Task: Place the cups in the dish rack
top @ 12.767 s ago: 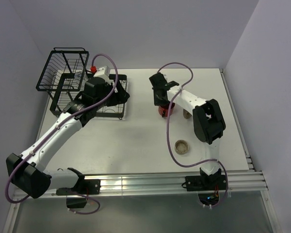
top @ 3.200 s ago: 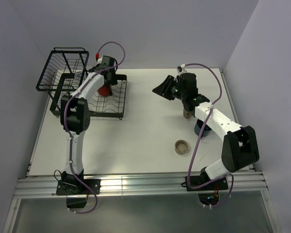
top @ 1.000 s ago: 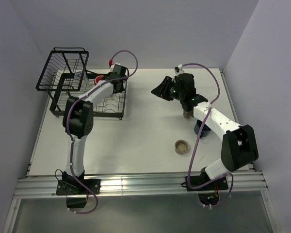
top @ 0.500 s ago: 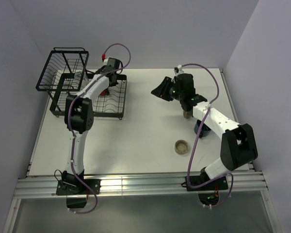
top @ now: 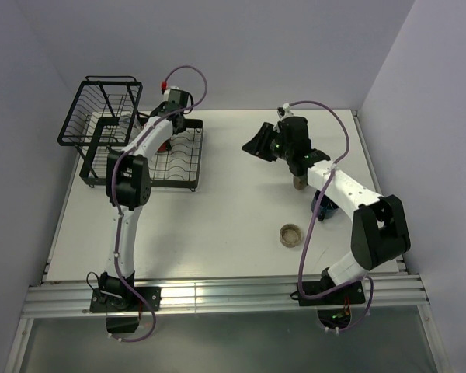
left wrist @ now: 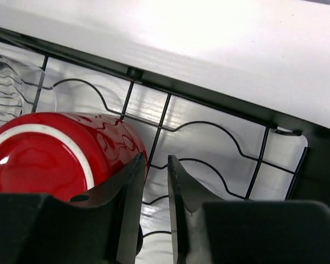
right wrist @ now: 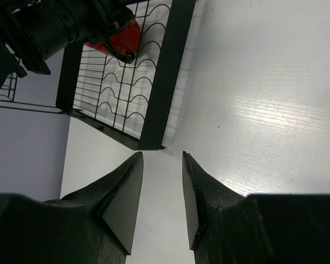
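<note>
— Top external, nearest first: low beige cup [top: 292, 234] alone on the right half of the table [top: 217, 233], with bare white surface on every side and well clear of the near edge.

— And beyond it?

— Dark blue mug [top: 321, 210], half hidden behind the right arm [top: 348, 193], toward the table's right edge. Tan cup [top: 299, 184] a little farther, close to the same arm. Three cups outside the rack, then.

— Right gripper?

— Right gripper [right wrist: 161, 158] over open table, between the tan cup and the dish rack [right wrist: 175, 71]. Fingers parted by a narrow gap, nothing in it. Bare table below, with the rack's right rim just left of the fingertips.

— Far left?

— Rack in the far-left corner: flat tray [top: 196, 159] on the right, taller basket section [top: 101, 109] on the left. Red mug [left wrist: 44, 159] on its side in the flat tray, base toward the left wrist camera, with the clear glass [left wrist: 14, 91] just beside it. Left gripper [left wrist: 156, 160] low over the tray wires, jaws nearly together, only a slit with wire showing through. One finger right beside the mug; cannot tell whether touching. Tray rim close beyond the fingertips, bare table past it.
</note>
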Robot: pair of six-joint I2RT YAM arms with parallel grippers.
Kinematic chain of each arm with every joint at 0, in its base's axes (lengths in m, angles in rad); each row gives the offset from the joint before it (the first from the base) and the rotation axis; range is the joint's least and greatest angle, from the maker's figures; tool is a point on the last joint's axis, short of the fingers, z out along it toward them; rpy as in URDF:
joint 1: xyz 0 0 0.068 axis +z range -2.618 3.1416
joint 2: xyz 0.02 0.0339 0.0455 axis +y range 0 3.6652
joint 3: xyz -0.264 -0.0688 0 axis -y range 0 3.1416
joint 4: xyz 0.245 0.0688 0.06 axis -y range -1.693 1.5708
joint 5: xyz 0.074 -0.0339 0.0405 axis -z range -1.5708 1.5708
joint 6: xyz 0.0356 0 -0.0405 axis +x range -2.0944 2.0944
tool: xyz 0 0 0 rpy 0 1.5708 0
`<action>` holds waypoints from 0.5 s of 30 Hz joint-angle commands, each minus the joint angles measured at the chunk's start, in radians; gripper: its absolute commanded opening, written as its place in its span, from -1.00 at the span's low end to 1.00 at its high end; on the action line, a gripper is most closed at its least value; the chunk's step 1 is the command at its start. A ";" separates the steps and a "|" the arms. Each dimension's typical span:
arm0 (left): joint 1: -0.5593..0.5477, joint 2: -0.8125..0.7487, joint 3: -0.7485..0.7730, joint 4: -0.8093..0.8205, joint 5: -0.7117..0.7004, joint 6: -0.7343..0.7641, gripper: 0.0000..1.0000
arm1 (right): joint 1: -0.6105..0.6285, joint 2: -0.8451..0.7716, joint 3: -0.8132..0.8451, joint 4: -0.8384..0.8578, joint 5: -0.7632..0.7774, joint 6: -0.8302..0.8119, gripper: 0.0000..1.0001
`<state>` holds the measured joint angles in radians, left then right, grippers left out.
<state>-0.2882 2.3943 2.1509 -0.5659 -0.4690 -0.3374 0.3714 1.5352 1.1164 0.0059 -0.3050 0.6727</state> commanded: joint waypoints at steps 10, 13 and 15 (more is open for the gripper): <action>-0.017 -0.148 -0.114 0.265 0.026 0.078 -0.33 | -0.002 -0.007 0.057 -0.018 0.038 -0.044 -0.16; -0.054 -0.188 -0.149 0.296 0.010 0.103 -0.34 | -0.002 -0.006 0.048 -0.011 0.034 -0.041 -0.16; -0.086 -0.211 -0.166 0.297 -0.014 0.104 -0.34 | -0.002 -0.006 0.048 -0.011 0.033 -0.041 -0.16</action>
<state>-0.3161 2.3070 1.9968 -0.3584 -0.4671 -0.2687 0.3714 1.5352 1.1316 -0.0227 -0.2810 0.6487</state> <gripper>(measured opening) 0.331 0.422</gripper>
